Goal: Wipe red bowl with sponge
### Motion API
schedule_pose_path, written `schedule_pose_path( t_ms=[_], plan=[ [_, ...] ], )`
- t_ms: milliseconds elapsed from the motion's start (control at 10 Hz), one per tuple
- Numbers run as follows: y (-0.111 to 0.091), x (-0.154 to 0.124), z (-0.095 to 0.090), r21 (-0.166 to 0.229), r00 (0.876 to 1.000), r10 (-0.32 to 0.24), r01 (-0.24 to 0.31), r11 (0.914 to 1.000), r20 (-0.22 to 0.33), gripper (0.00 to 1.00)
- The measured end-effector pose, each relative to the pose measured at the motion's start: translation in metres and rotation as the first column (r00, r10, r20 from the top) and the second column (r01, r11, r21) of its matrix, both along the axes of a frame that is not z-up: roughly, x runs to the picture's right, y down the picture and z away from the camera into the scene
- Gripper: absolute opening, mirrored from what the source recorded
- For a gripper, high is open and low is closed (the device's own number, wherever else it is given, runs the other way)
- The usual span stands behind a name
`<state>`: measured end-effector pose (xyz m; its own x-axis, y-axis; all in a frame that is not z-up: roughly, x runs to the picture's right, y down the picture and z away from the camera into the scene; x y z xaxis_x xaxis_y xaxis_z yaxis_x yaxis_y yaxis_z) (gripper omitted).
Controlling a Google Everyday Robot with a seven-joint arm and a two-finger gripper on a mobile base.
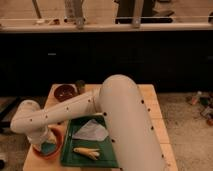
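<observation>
Smooth matt-white plastic arm point(120, 115), pale wood table point(152, 107), glossy red bowl point(56, 146), soft pale cloth point(92, 131).

The red bowl point(56, 141), round and shallow, sits upright at the desk's front left corner. Inside it lies the teal sponge point(48, 148), partly hidden under the pincer point(44, 143).

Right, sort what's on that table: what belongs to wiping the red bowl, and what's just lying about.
Belongs to the job:
- red bowl, front left of the table
- sponge, teal, inside the bowl
- tool, shut, down in the bowl at the sponge

Lying about:
- dark maroon bowl, back left
- green tray
- pale cloth on the tray
- yellowish vegetable on the tray
</observation>
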<state>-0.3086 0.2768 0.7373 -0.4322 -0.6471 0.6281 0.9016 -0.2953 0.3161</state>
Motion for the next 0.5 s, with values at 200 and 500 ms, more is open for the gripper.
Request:
schedule_pose_path(
  t_ms=[200,500],
  plan=[
    [-0.008,-0.006,0.004,0.006,1.0,-0.002,0.002,1.0,0.001,0.0],
    [-0.01,-0.029,0.0,0.01,0.999,-0.034,0.034,0.9994,0.035,0.0]
  ],
)
